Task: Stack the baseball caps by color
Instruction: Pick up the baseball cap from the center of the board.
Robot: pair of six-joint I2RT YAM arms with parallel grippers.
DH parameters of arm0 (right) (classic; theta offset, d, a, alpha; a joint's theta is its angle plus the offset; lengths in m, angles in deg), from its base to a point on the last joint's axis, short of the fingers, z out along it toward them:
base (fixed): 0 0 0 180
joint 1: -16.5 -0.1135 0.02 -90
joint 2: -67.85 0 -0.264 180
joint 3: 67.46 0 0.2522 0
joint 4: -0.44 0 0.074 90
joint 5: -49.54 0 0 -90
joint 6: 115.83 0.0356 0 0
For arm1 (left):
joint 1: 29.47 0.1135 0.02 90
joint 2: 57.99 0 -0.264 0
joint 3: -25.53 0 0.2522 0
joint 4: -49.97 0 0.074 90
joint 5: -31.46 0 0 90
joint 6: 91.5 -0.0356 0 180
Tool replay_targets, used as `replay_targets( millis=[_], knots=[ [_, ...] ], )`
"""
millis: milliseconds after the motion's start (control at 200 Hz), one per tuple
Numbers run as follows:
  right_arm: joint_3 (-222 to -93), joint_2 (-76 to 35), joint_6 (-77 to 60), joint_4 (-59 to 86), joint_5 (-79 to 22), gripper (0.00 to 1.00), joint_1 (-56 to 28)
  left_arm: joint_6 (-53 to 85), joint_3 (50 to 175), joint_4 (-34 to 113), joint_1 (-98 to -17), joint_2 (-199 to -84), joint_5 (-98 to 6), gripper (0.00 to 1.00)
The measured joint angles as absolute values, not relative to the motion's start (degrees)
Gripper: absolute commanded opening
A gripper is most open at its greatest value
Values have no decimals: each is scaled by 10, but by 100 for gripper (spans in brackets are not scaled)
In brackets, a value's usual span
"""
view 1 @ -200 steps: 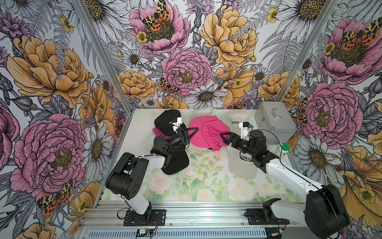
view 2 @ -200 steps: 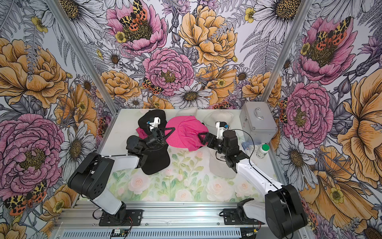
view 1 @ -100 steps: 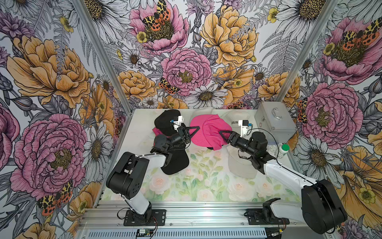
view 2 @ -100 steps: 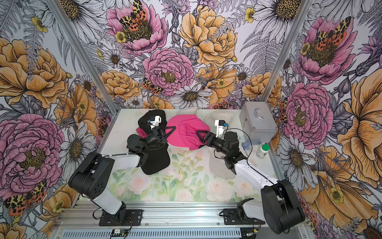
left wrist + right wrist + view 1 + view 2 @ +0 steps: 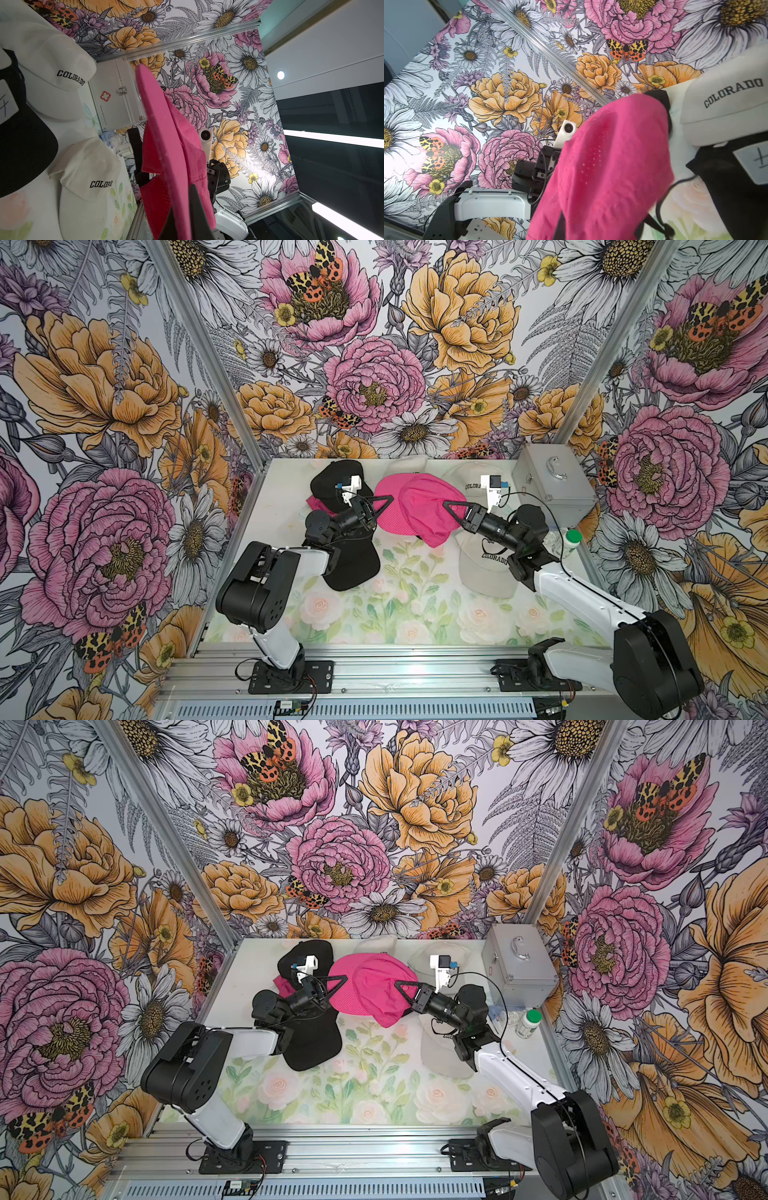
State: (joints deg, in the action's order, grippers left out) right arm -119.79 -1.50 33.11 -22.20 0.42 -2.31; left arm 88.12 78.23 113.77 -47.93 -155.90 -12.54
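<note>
The left gripper was clenched on the stiff edge of a hot pink fabric baseball cap. The right gripper was clamped shut on the soft crown fabric at the cap's opposite side. The cap hung between the two arms, over the far middle of the pale floral-printed table. In the left wrist view the pink brim stood on edge between the dark fingers, with only wall behind it (so clear of the surface there, at least).

A second hot pink cap showed only as a strip under a plain black fabric cap at the far left. A second black cap lay nearer, partly beneath the left arm.

A cream fabric cap lettered COLORADO lay on the right, partly under the right arm. A second cream cap sat farther back, near a silver metal case. A third cream cap lay at the back edge, mostly hidden behind the pink one. A white bottle with a green lid stood by the right edge, just in front of the case.
</note>
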Motion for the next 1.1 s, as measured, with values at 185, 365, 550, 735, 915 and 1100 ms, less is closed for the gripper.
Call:
replay_targets(
  millis=[185,365,550,735,915,1100],
  knots=[
    [-1261,-9,347,-212,64,0,-38,863,784,1182,-480,-1598,-82,0],
    [-1276,-11,345,-160,90,0,-40,849,795,1219,-480,-1642,-70,16],
    [-1368,-12,196,9,124,0,-42,829,764,1176,-446,-1662,-87,59],
    [-1459,-25,-8,189,149,0,-55,797,724,1132,-412,-1662,-110,82],
    [-1556,-105,-218,406,112,0,-87,760,722,1084,-421,-1656,-128,99],
    [-1584,-165,-394,557,86,0,-97,659,729,918,-474,-1596,-177,99]
  ],
)
